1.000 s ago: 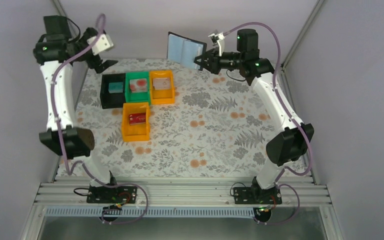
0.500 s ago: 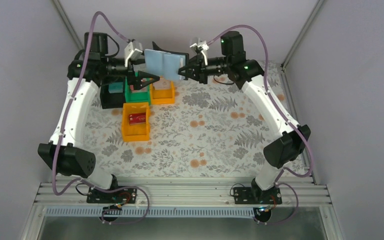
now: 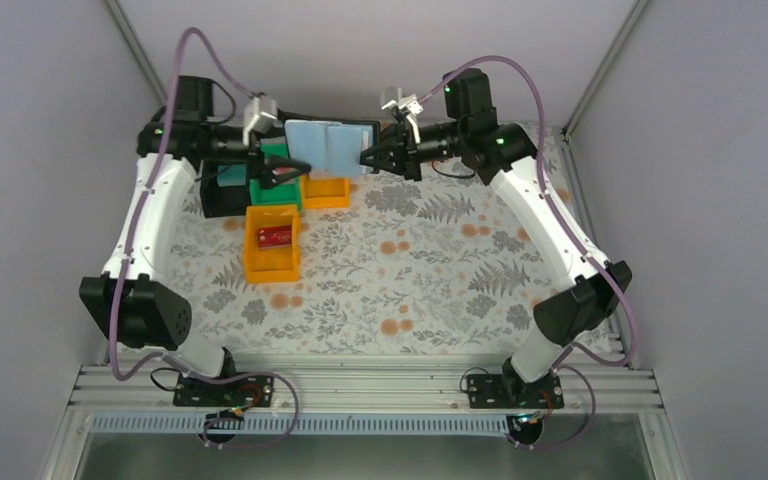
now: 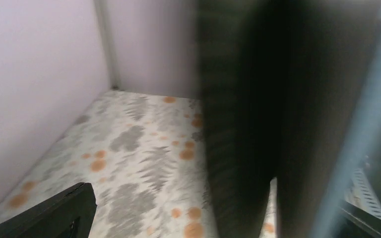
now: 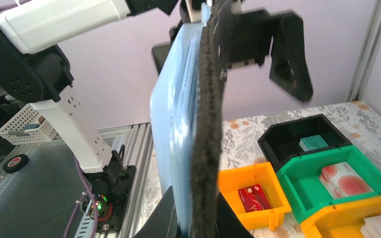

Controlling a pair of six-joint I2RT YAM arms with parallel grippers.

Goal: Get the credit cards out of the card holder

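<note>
- Worktop (image 3: 430,270), near side: orange tray (image 3: 252,255) holding a red card (image 3: 275,236).
- Behind: black tray (image 5: 270,144) with a teal card (image 5: 313,143).
- Farthest, aloft: open card holder (image 3: 330,147), right edge pinched by right claw (image 3: 368,160); left claw (image 3: 295,160) spread wide about its left edge.

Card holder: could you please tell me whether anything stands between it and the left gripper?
Nothing visible does. The open left gripper is right beside the card holder, which the right gripper holds up in the air.
</note>
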